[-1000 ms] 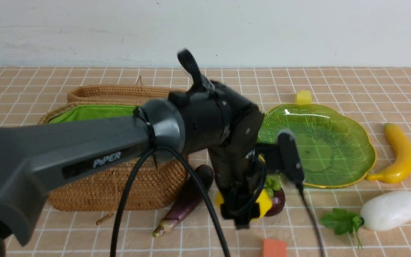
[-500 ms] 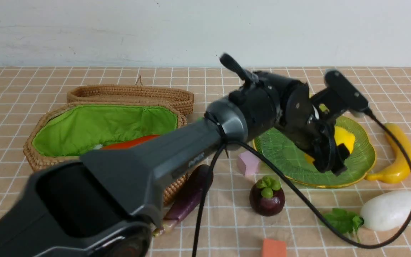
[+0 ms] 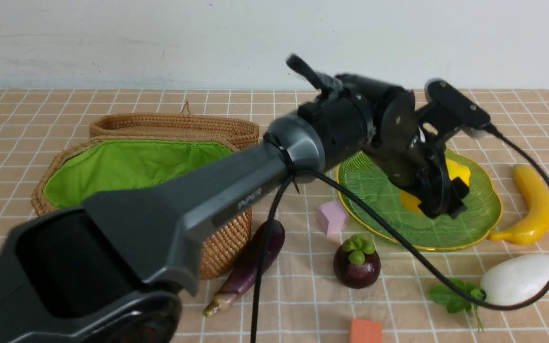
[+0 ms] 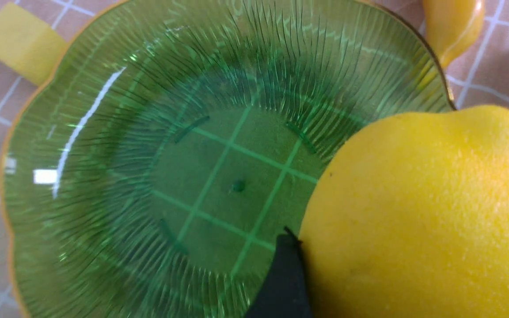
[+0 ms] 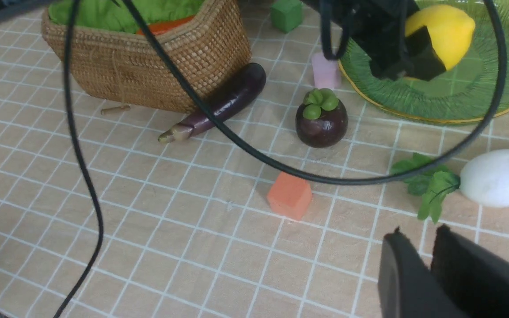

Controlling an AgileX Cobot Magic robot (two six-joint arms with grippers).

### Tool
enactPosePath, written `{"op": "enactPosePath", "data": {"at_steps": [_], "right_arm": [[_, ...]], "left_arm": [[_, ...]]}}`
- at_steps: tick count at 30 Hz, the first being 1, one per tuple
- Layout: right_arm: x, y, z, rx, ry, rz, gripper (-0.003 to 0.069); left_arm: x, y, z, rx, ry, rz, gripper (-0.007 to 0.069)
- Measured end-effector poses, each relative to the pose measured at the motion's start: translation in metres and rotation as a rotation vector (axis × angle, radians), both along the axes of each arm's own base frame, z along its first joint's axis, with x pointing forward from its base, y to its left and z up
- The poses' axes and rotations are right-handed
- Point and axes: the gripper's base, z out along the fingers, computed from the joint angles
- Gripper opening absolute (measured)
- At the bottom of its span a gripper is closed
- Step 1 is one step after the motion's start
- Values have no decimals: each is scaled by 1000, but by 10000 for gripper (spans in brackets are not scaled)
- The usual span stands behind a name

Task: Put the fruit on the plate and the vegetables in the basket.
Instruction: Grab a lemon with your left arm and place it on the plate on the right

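The left tool [image 3: 446,199] pinches the yellow lemon [image 3: 456,172] and holds it right over the green plate [image 3: 482,209]. The plate lies straight below, so I think the next move is just to let go. The lemon's pointy end turns toward the banana [image 3: 532,205]. The right tool [image 5: 419,236] waits high over the table near the white radish [image 5: 502,176], its two fingers close together with nothing between them. The left wrist view shows the bare middle of the plate beside the lemon. The right wrist view shows the lemon hanging a little above the plate. It also shows an orange carrot [image 5: 166,25] in the basket [image 5: 157,66], which the arm hides in the front view.
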Motion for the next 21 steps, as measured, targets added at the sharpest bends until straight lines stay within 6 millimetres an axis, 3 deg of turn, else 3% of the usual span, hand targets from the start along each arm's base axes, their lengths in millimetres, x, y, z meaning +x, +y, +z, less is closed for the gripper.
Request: {"op": "enactPosePath", "data": {"at_steps": [1, 2, 4, 7, 9, 10, 12, 13, 17, 21], "right_arm": [[0, 0, 0, -7, -4, 5, 129], [0, 0, 0, -12, -8, 8, 129], [1, 0, 1, -25, -25, 13, 129], [1, -1, 2, -30, -44, 11, 132], [1, -1, 2, -30, -44, 12, 134], [1, 0, 2, -31, -42, 12, 134], [1, 0, 1, -33, -37, 15, 135], [0, 0, 0, -37, -25, 20, 136], [-1, 0, -1, -42, -8, 27, 137], [-1, 0, -1, -43, -8, 26, 133]], "left_arm": [[-6, 6, 21, -10, -8, -1, 613], [-8, 8, 27, -16, -13, -1, 610], [-13, 14, 60, -86, -78, 6, 594], [-9, 11, 67, -155, -143, 19, 578], [-3, 5, 58, -181, -170, 25, 578], [6, -2, 40, -188, -179, 33, 578], [11, -6, 27, -188, -184, 39, 578], [19, -9, 7, -173, -178, 46, 580], [33, -14, -38, -127, -161, 58, 647], [37, -15, -44, -150, -184, 67, 671]]}}
